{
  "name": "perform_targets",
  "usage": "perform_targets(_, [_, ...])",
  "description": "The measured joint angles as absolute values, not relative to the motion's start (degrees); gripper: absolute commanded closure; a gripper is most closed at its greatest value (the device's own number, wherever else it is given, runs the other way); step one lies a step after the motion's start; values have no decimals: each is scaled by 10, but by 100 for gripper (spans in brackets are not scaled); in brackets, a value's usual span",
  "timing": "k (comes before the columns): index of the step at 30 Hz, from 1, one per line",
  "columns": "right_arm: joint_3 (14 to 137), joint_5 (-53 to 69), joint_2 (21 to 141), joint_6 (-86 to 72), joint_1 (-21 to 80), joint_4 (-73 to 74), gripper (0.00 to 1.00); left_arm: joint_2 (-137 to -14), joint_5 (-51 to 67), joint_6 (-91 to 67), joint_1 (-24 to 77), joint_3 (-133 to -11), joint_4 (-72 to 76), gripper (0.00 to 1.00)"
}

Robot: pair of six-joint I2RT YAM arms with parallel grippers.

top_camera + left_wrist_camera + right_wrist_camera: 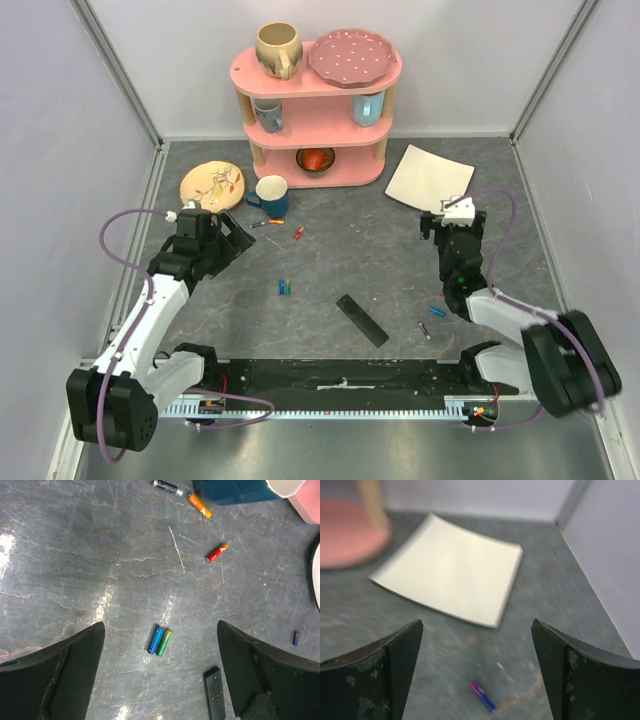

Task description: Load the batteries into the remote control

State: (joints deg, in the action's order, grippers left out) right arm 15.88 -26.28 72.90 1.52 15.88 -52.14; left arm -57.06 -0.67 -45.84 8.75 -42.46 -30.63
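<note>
Since I only have the cameras to go by, I'll work across from my left. The left gripper (160, 626) hangs above the table (330, 260) with its jaws spread wide and nothing between them. In its wrist view a blue-and-green pair of batteries (160, 641) lies side by side, touching, directly below the gap between the fingers (60, 675). Beyond the pair lie a red battery (216, 553), an orange battery (199, 505) just beside the blue mug (235, 490), and a dark battery (167, 487) near the top edge of that view.

The remote control (361, 320) lies flat, buttons up, at a slant near the middle front of the table. It is just right of the pair and apart from it. The left wrist view cuts off its lower end, and its underside is out of my sight.

Right of the remote, a blue battery (436, 310) and a darker small battery (424, 330) lie close by the right forearm, too small for me to read.

The right gripper (477, 625) is also wide open and empty, aimed toward a white sheet of paper (450, 570). Its view is blurred. A pink-and-blue battery (481, 696) lies on the table in the gap between the fingers, nearer than the sheet. I cannot pick it out in the overhead view.
</note>
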Motion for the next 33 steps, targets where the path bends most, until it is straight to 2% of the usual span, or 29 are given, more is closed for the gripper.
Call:
perform_targets(6, [290, -315, 570, -8, 293, -322, 2, -569, 34, -442, 89, -424, -304, 6])
perform_targets(13, [445, -333, 595, -125, 328, -51, 2, -542, 66, -398, 102, -407, -281, 12])
perform_targets(16, [440, -302, 620, -173, 326, 10, 2, -535, 67, -385, 124, -405, -274, 13])
perform_targets(24, [431, -153, 696, -183, 349, 115, 2, -537, 62, -373, 230, -398, -258, 14])
perform_targets(33, [431, -121, 697, -183, 455, 194, 2, -532, 82, -375, 239, -371, -237, 17])
